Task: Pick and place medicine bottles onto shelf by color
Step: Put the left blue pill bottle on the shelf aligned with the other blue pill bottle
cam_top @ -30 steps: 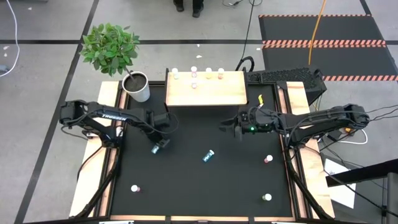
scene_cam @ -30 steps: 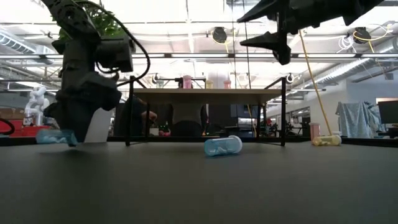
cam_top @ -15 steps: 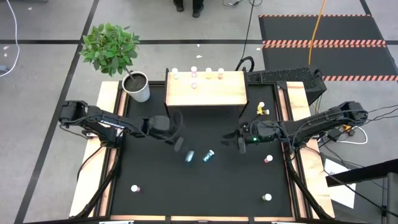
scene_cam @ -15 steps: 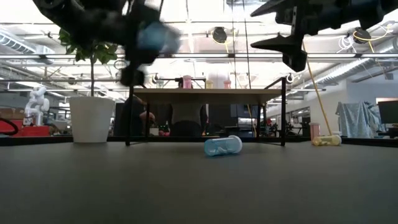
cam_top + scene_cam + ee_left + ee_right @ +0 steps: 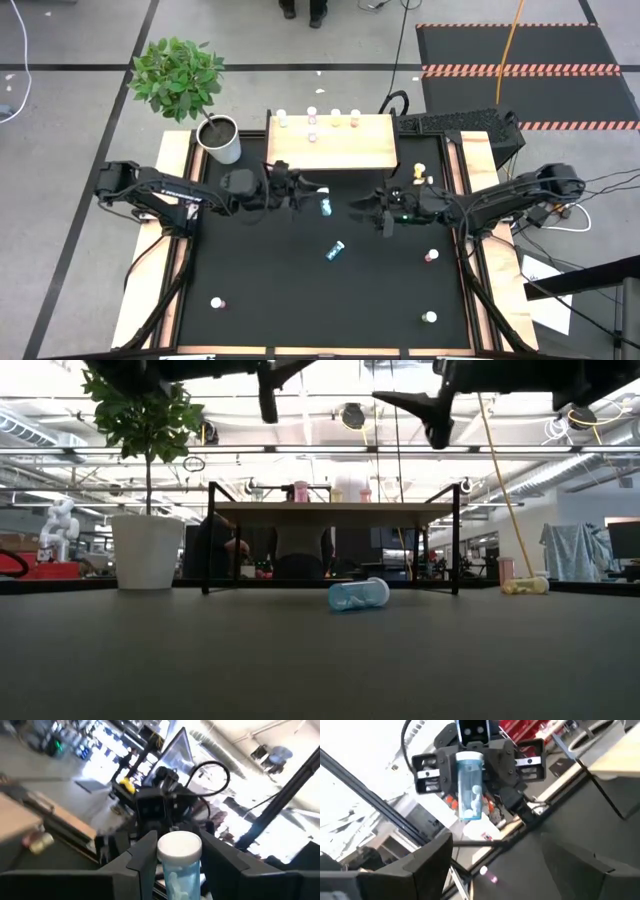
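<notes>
My left gripper (image 5: 312, 196) is high over the table's middle, in front of the wooden shelf (image 5: 330, 143), and is shut on a teal-blue medicine bottle (image 5: 324, 207) with a white cap (image 5: 179, 845). My right gripper (image 5: 366, 212) is open and empty, facing the left gripper from the right; its wrist view shows the held bottle (image 5: 470, 787). A second teal-blue bottle (image 5: 336, 250) lies on its side on the black table, also in the low view (image 5: 358, 595). Several bottles (image 5: 312, 116) stand on the shelf top. My left gripper pinches the teal-blue bottle's body (image 5: 182, 877) between its two fingers (image 5: 142, 857), one on each side. The fingers reach about level from the table's left side and lie across the bottle. The bottle is lifted clear of the table, its white cap at the upper end.
A white plant pot (image 5: 221, 139) stands left of the shelf. Loose bottles lie around: a yellow one (image 5: 420, 176) and a pink one (image 5: 431, 256) at the right, a pale one (image 5: 429, 317) at the near right, a pink one (image 5: 217, 302) at the near left.
My left gripper has lifted the teal-blue bottle off the table at the left, carried it up and toward the table's right and far side, and tipped from pointing down to about level. My right gripper has risen a little and stays open.
</notes>
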